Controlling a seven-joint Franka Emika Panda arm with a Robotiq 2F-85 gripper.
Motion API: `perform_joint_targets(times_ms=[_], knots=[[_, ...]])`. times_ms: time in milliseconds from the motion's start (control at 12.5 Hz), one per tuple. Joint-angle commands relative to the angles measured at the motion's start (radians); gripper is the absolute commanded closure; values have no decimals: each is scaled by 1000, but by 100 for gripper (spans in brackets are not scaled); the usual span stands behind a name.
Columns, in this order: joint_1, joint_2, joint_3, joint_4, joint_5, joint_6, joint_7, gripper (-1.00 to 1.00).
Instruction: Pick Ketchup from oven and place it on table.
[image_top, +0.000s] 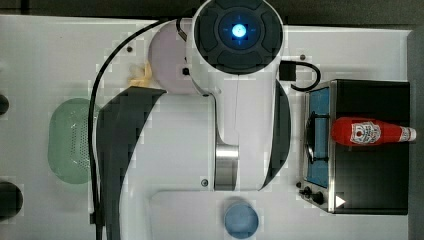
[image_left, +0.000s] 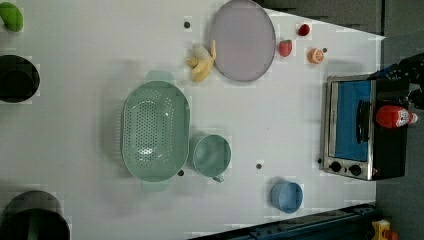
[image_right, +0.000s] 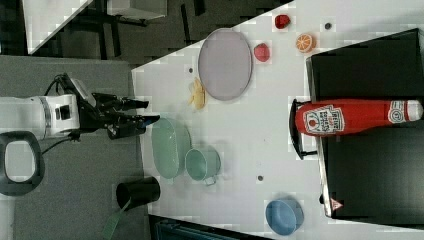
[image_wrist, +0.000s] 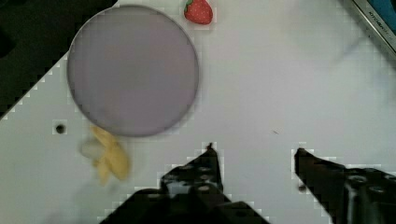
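- We see the Ketchup (image_top: 372, 132) lying on its side on the flat black top of the oven (image_top: 372, 185), not inside it; in the top view its white cap points to 3 o'clock and its red base to 9 o'clock, over the front edge above the door handle.
- In the right view the Ketchup (image_right: 350, 116) shows its white label with a red mark, and its base reaches the dark handle of the oven (image_right: 370, 175).
- The oven door with blue glass is closed in the left view, with two knobs on the front of the oven (image_left: 350, 155).
- The gripper (image_wrist: 254, 156) hangs above the white table (image_wrist: 280, 84) with its two dark fingers (image_wrist: 205, 170) apart, about half open, and we see nothing between them.
- In the right view the gripper (image_right: 150, 112) is well apart from the Ketchup, at 9 o'clock from it.
- In the wrist view, a pale purple plate (image_wrist: 133, 70) lies on the table, a strawberry (image_wrist: 198, 11) is near its rim, and a peeled banana (image_wrist: 109, 158) touches its edge.
- In the left view, from the plate (image_left: 243, 40) we find a green colander (image_left: 155, 131) at about 7 o'clock, with a green cup (image_left: 212, 155) just beside it.
- A blue bowl (image_left: 287, 196) stands at about 7 o'clock from the oven, and an orange slice (image_left: 315, 55) at about 11 o'clock.
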Motion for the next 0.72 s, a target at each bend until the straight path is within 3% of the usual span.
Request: perform_joint_targets(times_ms=[80,240,720], knots=[[-30,-276,-45,-87,-17,-158,51,-58],[-31,-275,-49,-87,-17,-157,51,-99],[-78,-238,-187,-86,-18,-82,51,-100]])
